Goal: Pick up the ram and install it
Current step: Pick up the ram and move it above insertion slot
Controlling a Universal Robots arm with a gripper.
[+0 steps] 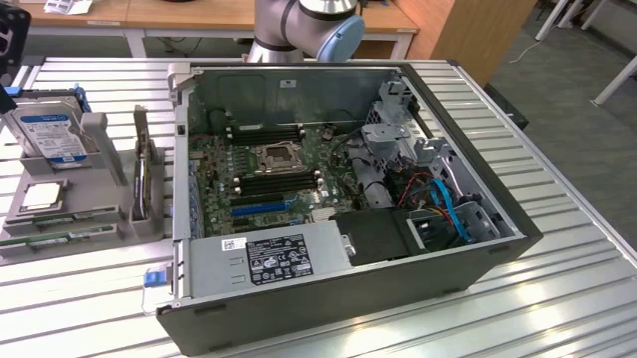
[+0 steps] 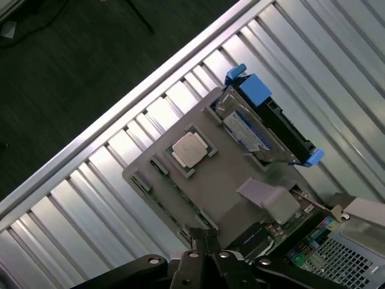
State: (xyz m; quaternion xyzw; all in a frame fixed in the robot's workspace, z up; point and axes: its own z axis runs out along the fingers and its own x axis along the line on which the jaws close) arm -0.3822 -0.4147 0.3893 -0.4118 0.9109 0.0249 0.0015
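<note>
The hand (image 2: 203,239) is seen shut and empty, just above the grey holder (image 2: 228,174). The ram (image 2: 143,182) is slotted along the holder's edge, one end almost beneath the fingertips and its long axis running away from them.

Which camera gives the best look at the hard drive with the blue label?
The exterior view. There the hard drive stands in its grey holder at the exterior view's left, label facing the camera. The wrist view shows the hard drive slanted, label partly visible, beside its blue bracket.
</note>
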